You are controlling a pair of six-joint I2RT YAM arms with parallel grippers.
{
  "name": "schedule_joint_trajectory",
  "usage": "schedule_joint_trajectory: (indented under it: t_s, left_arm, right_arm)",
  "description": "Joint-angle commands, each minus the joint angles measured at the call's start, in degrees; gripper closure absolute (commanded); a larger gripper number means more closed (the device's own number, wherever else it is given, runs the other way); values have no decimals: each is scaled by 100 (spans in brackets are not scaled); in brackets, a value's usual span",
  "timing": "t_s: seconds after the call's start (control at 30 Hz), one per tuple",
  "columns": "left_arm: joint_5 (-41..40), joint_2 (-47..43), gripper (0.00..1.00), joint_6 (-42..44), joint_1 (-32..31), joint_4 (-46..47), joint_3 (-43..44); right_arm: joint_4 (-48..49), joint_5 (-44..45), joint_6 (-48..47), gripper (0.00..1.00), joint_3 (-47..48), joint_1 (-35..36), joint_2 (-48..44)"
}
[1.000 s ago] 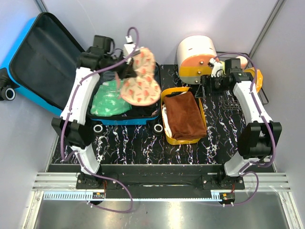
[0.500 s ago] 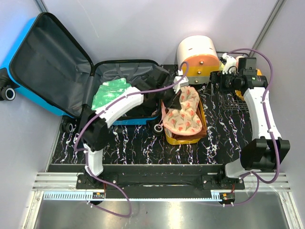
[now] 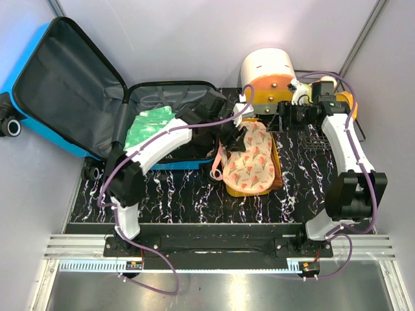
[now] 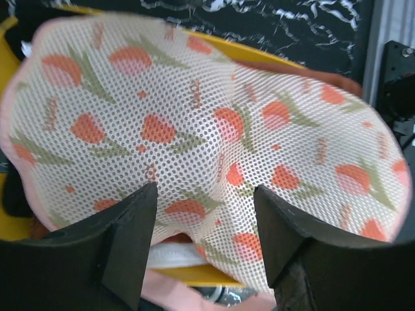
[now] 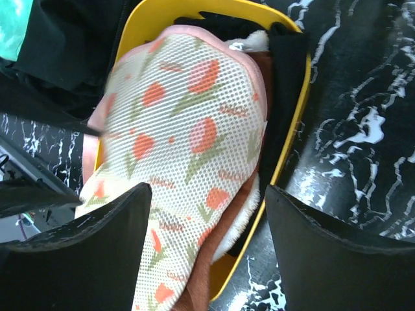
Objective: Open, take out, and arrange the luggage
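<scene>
The blue luggage (image 3: pixel 65 78) lies open at the back left, its lid leaning on the wall. A green packet (image 3: pixel 149 123) and dark clothes (image 3: pixel 202 109) lie in its base. A tulip-print mesh bag (image 3: pixel 249 161) (image 4: pixel 194 123) (image 5: pixel 188 123) rests on a brown towel (image 5: pixel 214 272) in the yellow basin (image 3: pixel 249 192) (image 5: pixel 295 123). My left gripper (image 3: pixel 235 137) (image 4: pixel 204 191) is open just above the bag's far-left end, with the fingers apart and gripping nothing. Above the basin's far right corner, my right gripper (image 3: pixel 280 120) (image 5: pixel 207 191) is open and empty.
A white-and-orange round drawer box (image 3: pixel 267 74) stands at the back, right behind the basin. A black wire rack (image 3: pixel 318 139) sits to the basin's right, under the right arm. Walls close in at left, back and right.
My left arm carried the mesh bag from over the luggage to the basin, then opened; the bag now lies flat there. My right gripper shifted a little to the left.
</scene>
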Motion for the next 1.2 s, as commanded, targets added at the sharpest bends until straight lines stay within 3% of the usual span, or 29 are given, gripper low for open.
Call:
schedule_joint_trajectory:
  t_s: [0.0, 0.2, 0.37, 0.63, 0.77, 0.83, 0.93, 1.1, 1.17]
  left_arm:
    - [194, -1119, 37, 529, -121, -133, -27]
    - [265, -1261, 51, 908, -744, -397, -677]
    - [-199, -971, 54, 961, -1140, 243, -1196]
    - [-1229, 398, 55, 1277, -1159, 482, -1056]
    - [-1519, 647, 54, 1374, -1159, 535, -1056]
    - [-1450, 559, 51, 1392, -1150, 421, -1047]
    - [-1160, 42, 37, 1261, -1071, 87, -907]
    - [-71, -855, 5, 470, -334, -572, -3]
    - [263, -1022, 3, 207, 121, -757, 304]
  right_arm:
    - [252, -363, 158, 22, 310, 399, 200]
    - [357, -311, 123, 29, 65, 865, 297]
    - [585, -109, 9, 34, -295, 998, 428]
    - [1034, 682, -203, 37, -806, 1033, 1087]
    - [1192, 780, -141, 38, -727, 1024, 1413]
    - [1184, 701, -124, 37, -666, 1033, 1361]
    - [1184, 472, -80, 34, -622, 1024, 1055]
    - [1140, 217, -44, 29, -481, 1024, 553]
    - [1140, 182, -44, 24, -411, 1024, 350]
